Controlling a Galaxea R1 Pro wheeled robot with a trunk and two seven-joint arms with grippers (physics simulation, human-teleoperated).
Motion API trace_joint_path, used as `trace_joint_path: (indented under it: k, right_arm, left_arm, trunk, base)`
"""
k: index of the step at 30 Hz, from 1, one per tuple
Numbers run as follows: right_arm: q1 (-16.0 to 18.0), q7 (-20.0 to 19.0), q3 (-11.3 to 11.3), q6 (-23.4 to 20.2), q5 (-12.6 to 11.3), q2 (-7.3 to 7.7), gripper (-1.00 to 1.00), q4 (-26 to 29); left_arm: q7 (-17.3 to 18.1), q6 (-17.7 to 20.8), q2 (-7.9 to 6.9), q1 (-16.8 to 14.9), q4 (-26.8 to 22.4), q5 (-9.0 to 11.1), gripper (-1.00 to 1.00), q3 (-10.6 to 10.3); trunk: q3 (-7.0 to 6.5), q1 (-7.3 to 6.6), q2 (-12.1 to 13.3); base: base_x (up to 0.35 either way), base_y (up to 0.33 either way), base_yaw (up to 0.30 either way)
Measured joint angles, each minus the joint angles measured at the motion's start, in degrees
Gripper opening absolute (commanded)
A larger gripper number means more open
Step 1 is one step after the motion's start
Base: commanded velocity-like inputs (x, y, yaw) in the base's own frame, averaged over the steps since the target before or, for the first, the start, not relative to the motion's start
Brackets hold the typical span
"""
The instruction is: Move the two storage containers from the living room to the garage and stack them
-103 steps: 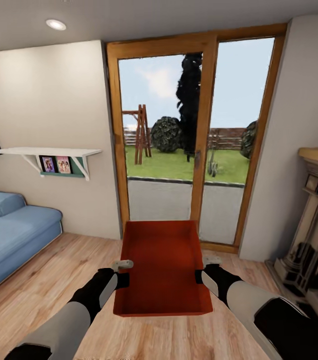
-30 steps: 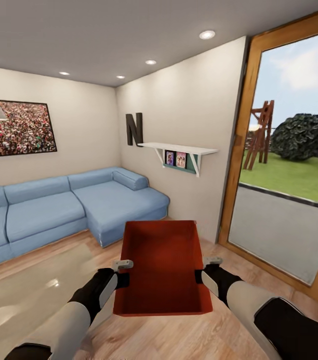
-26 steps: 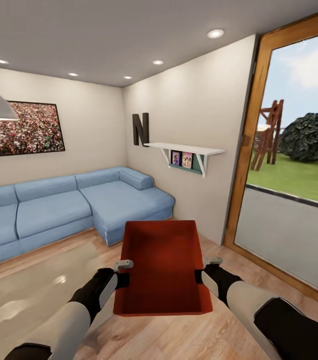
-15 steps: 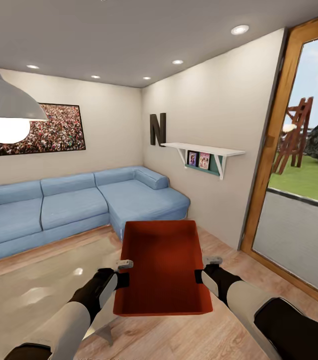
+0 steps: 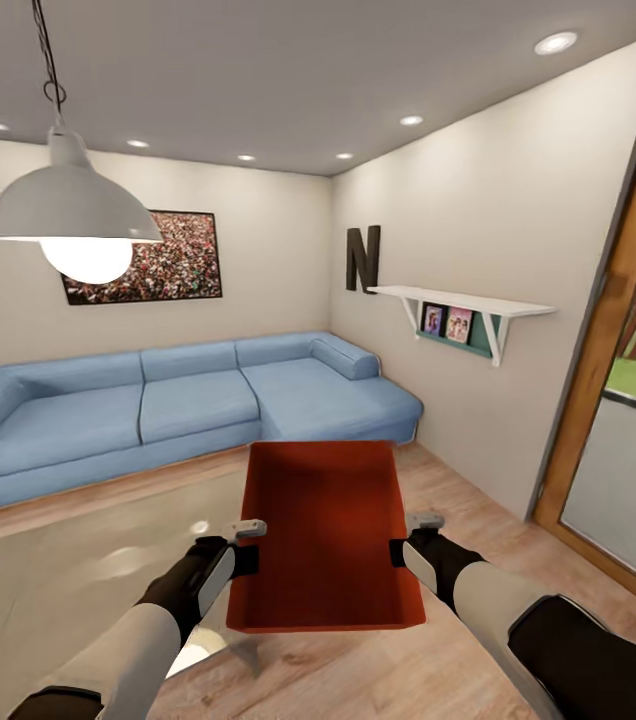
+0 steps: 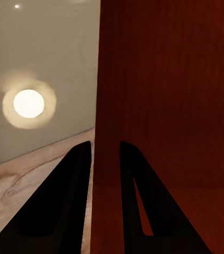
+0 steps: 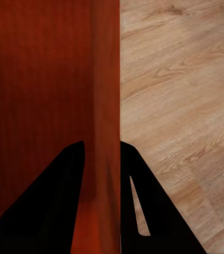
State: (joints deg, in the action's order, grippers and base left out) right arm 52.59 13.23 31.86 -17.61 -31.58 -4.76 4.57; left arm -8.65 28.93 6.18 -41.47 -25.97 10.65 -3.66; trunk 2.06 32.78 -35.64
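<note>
Both grippers pinch one red bin and carry it through the living room.

Head view: left gripper [image 5: 248, 545] and right gripper [image 5: 410, 538] clamp the side walls of the storage container [image 5: 325, 535], held above the wood floor [image 5: 478, 500], near the blue sofa [image 5: 158, 400]. Left wrist view: fingers [image 6: 72, 201] squeeze the red wall. Right wrist view: the same. Best to keep the bin level, grip tight, and turn slowly.

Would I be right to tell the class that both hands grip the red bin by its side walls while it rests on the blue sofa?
Not quite. The red bin is not on the blue sofa; the head view shows it held up in front of the robot, over the wood floor. The rest stands: the left hand and right hand each pinch a side wall.
</note>
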Motion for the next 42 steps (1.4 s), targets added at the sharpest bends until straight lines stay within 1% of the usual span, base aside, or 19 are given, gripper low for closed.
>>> trace_joint_path:
  k: [24, 31, 42]
  right_arm:
    - [0.0, 0.02, -0.01, -0.03, 0.0, 0.0, -1.0, 0.06]
    - [0.01, 0.0, -0.37, -0.01, 0.62, 0.01, -1.0, 0.15]
    - [0.01, 0.01, -0.42, -0.02, 0.68, 0.01, -1.0, 0.16]
  left_arm:
    - [0.16, 0.0, -0.05, 0.01, -0.03, -0.07, -1.0, 0.03]
    - [0.12, -0.32, -0.04, 0.01, 0.08, 0.08, -1.0, -0.03]
    - [0.11, -0.34, -0.03, 0.01, 0.08, 0.06, -1.0, -0.04]
  trunk:
    - [0.0, 0.0, 0.0]
    - [0.0, 0.0, 0.0]
    - [0.0, 0.0, 0.0]
  base:
    - [0.0, 0.0, 0.3]
    - [0.0, 0.0, 0.3]
    - [0.0, 0.0, 0.3]
